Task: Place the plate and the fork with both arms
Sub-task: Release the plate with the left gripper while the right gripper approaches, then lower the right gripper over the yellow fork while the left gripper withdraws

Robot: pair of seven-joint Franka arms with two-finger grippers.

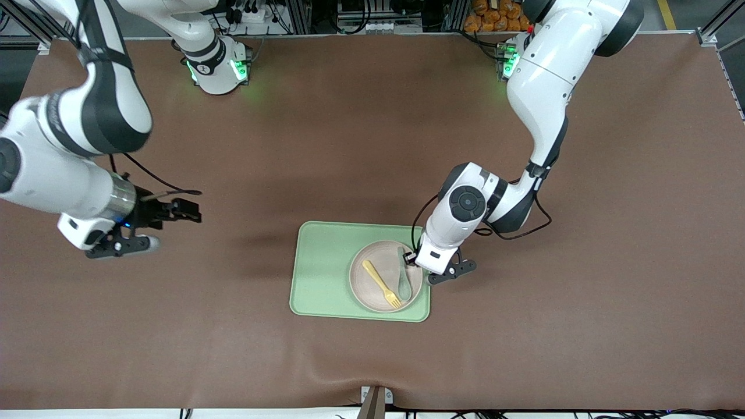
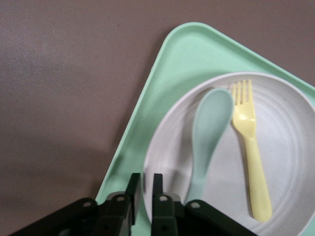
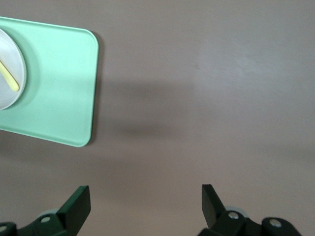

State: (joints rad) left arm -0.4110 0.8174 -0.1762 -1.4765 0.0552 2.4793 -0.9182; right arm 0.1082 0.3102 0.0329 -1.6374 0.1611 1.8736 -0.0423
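**Plate and fork down on tray; release under way**

Nearest: light green rectangular plastic tray (image 1: 320,267), flat on brown table (image 1: 582,320). Carried, at its end toward the left arm, the small round pale beige-pink plate (image 1: 364,286). On the plate: small yellow plastic fork (image 1: 381,283) beside grey-green spoon (image 1: 403,276), apart.

Left gripper (image 1: 414,260): low at the plate's rim, narrowed to a slit astride it, starting to open. Right gripper (image 1: 166,228): spread wide, holding nothing, moving over bare table on the right arm's side.

Judged step: placing done. Next: opening further on the rim, lifting straight up without dragging the plate.

Fork's long axis: diagonal, tines nearer the camera and toward the left arm's end.
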